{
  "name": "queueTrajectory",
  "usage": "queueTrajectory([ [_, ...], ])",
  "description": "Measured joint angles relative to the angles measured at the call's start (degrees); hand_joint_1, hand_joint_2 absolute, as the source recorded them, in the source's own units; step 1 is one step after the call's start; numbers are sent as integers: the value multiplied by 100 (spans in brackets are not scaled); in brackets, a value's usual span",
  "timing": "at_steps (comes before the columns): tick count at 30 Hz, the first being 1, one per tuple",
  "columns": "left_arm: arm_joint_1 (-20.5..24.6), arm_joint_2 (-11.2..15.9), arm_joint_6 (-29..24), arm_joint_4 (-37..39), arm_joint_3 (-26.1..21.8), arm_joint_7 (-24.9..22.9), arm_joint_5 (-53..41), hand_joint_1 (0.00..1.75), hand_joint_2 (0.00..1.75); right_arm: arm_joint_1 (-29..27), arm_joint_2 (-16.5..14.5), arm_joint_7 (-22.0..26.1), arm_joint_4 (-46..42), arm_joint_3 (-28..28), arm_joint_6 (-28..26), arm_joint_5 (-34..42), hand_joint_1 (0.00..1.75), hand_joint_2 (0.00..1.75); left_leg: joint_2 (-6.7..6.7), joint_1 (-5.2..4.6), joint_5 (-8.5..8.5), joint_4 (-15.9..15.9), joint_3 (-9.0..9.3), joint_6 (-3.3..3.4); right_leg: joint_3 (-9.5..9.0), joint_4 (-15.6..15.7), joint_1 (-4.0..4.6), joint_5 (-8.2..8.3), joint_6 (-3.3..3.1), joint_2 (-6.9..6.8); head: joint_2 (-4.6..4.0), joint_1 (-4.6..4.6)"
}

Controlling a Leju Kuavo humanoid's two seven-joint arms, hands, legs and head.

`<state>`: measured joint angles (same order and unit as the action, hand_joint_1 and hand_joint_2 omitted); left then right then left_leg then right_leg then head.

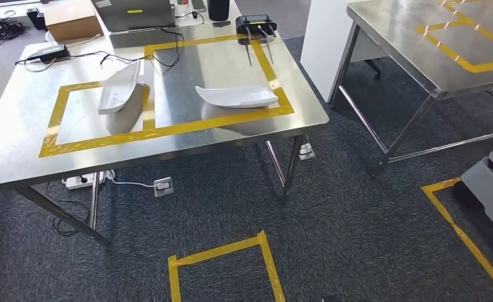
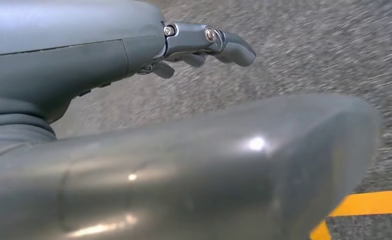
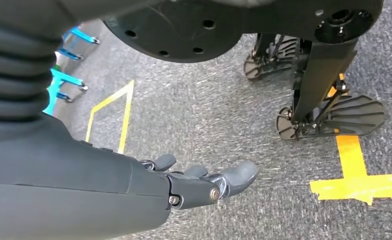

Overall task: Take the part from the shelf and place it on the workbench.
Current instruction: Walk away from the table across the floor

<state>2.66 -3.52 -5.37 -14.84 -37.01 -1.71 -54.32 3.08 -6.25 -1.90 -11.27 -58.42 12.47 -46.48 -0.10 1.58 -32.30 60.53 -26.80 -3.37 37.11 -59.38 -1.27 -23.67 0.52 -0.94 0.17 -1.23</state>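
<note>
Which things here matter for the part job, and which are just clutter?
Job:
- two white parts
- steel workbench with yellow tape frames
- left robot hand, holding nothing
- right robot hand, holding nothing

Lying about:
- cardboard box
- laptop
- black device
- power strip
- second table

Two steel desks on grey carpet
The second desk (image 1: 420, 44) stands right of the first desk (image 1: 17, 151); yellow tape (image 1: 222, 251) marks the carpet (image 1: 357, 239).
</note>
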Motion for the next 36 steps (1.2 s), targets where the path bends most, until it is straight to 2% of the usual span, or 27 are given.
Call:
queueTrajectory([
  [1, 28, -13, 15, 20, -1, 52, -65, 0, 0, 1, 13, 33, -5, 0, -1, -26, 0, 175, -7, -23, -73, -139, 55, 59, 16, 3, 3, 60, 40, 2, 0, 3],
  [3, 72, -27, 78, 55, -1, 83, -209, 0, 0, -1, 19, 118, -5, 0, 0, -81, 0, 175, 12, -42, -2, -149, -56, 229, 30, 37, -11, 161, 115, 8, 0, 8],
  [4, 100, -30, 125, 70, -1, 52, -280, 0, 0, -4, 19, 159, -5, 0, 1, -88, 0, 175, 24, -48, 62, -140, -122, 304, 67, -5, -23, 95, 141, 16, 0, 8],
  [5, 130, -34, 172, 83, 1, 8, -349, 0, 0, -8, 18, 196, -5, 0, 1, -78, 0, 175, 37, -51, 133, -142, -198, 370, 129, -148, -29, -90, 160, 24, 0, 11],
  [6, 162, -37, 215, 95, 2, -40, -413, 0, 0, -8, 16, 228, -5, 0, 6, -60, 0, 175, 48, -57, 211, -144, -288, 421, 216, -409, -25, -378, 164, 34, 0, 19],
  [8, 212, -39, 268, 115, 7, -108, -508, 0, 0, 1, 13, 254, -5, 0, 16, -27, 0, 175, 56, -94, 361, -139, -476, 470, 370, -1121, 5, -951, 140, 48, 0, 31],
  [9, 230, -38, 284, 125, 14, -134, -548, 0, 0, 7, 13, 249, -5, 0, 21, -19, 0, 175, 60, -120, 437, -135, -568, 485, 383, -1409, 27, -1073, 118, 53, 0, 36],
  [10, 244, -38, 295, 134, 28, -160, -585, 0, 0, 11, 13, 222, -5, 0, 20, -19, 0, 175, 64, -148, 514, -129, -659, 496, 312, -1548, 53, -1044, 83, 56, 0, 36],
  [11, 255, -38, 303, 142, 43, -185, -616, 0, 0, 15, 13, 167, -5, 0, 20, -24, 0, 175, 65, -177, 590, -124, -745, 505, 153, -1514, 86, -910, 33, 59, 0, 39],
  [13, 274, -57, 308, 153, 63, -226, -627, 0, 0, 31, 18, -54, -10, -1, 19, -27, 0, 175, 64, -222, 729, -118, -893, 506, -440, -897, 184, -688, -131, 68, 0, 42],
  [15, 297, -79, 309, 159, 61, -249, -602, 0, 0, 58, 17, -347, -21, -15, 27, -13, 0, 175, 70, -239, 854, -122, -975, 477, -994, -89, 270, -771, -266, 74, 0, 50],
  [16, 305, -85, 309, 163, 61, -259, -593, 0, 0, 70, 14, -492, -26, -30, 34, -21, 0, 175, 78, -232, 915, -134, -997, 451, -1112, 153, 296, -839, -299, 75, 0, 54],
  [18, 296, -69, 303, 172, 58, -271, -583, 0, 0, 74, -9, -708, -27, -56, 49, -107, 0, 175, 89, -217, 1027, -173, -1026, 389, -1079, 285, 294, -770, -308, 78, 0, 60],
  [19, 279, -63, 298, 178, 55, -273, -571, 0, 0, 69, -22, -760, -27, -61, 49, -159, 0, 175, 75, -211, 991, -155, -1055, 351, -1037, 318, 275, -692, -327, 69, 0, 60],
  [20, 258, -58, 294, 184, 50, -274, -557, 0, 0, 63, -34, -777, -28, -63, 48, -196, 0, 175, 58, -207, 844, -63, -1101, 314, -985, 348, 254, -605, -347, 61, 0, 58],
  [23, 224, -30, 288, 192, 40, -284, -577, 0, 0, 56, -49, -733, -30, -77, 47, -243, 0, 175, 25, -157, -6, 790, -1305, 188, -723, 352, 213, -376, -372, 42, 0, 52],
  [24, 223, -18, 287, 194, 39, -288, -600, 0, 0, 55, -51, -710, -30, -80, 47, -277, 0, 175, 25, -133, -146, 1121, -1335, 146, -614, 333, 201, -304, -357, 35, 0, 51],
  [25, 223, -10, 286, 195, 38, -291, -618, 0, 0, 56, -52, -692, -30, -81, 47, -316, 0, 175, 26, -109, -133, 1336, -1307, 108, -503, 308, 184, -237, -334, 24, 0, 52],
  [26, 223, -6, 286, 196, 37, -293, -629, 0, 0, 56, -54, -666, -30, -81, 47, -353, 0, 175, 27, -83, -1, 1381, -1196, 72, -395, 272, 161, -174, -306, 12, 0, 52],
  [27, 225, -4, 285, 196, 33, -291, -627, 0, 0, 58, -56, -627, -30, -81, 47, -378, 0, 175, 28, -55, 167, 1236, -990, 36, -285, 224, 136, -118, -271, 2, 0, 54],
  [28, 232, -4, 284, 196, 24, -283, -619, 0, 0, 64, -58, -575, -31, -81, 47, -383, 0, 175, 26, -23, 245, 916, -708, 0, -187, 165, 115, -73, -232, -3, 0, 58],
  [29, 241, -5, 284, 194, 13, -268, -612, 0, 0, 69, -61, -501, -37, -81, 47, -373, 0, 175, 20, -16, 210, 501, -393, -24, -95, 101, 102, -35, -190, -4, 0, 62],
  [31, 254, -6, 281, 190, -13, -222, -621, 0, 0, 79, -67, -338, -52, -82, 47, -352, 0, 175, 11, -31, 15, -78, -51, 36, 20, 26, 99, 63, -110, -1, 0, 90],
  [32, 253, -7, 281, 189, -25, -202, -633, 0, 0, 79, -70, -275, -58, -83, 47, -360, 0, 175, 10, -58, -26, -180, -23, 103, 46, 25, 96, 116, -72, 1, 0, 106],
  [34, 242, -10, 280, 195, -46, -181, -650, 0, 0, 64, -73, -208, -60, -83, 47, -397, 0, 175, 33, -62, 51, -179, -116, 255, 79, 35, 76, 149, 14, 13, 0, 125],
  [35, 239, -12, 280, 196, -53, -179, -655, 0, 0, 54, -75, -197, -60, -83, 51, -415, 0, 175, 45, -58, 107, -185, -167, 320, 122, -48, 64, 25, 52, 24, 0, 129],
  [36, 237, -13, 279, 197, -56, -178, -659, 0, 0, 44, -79, -190, -60, -83, 57, -423, 0, 175, 57, -52, 173, -191, -236, 376, 198, -248, 55, -209, 81, 36, 0, 133],
])
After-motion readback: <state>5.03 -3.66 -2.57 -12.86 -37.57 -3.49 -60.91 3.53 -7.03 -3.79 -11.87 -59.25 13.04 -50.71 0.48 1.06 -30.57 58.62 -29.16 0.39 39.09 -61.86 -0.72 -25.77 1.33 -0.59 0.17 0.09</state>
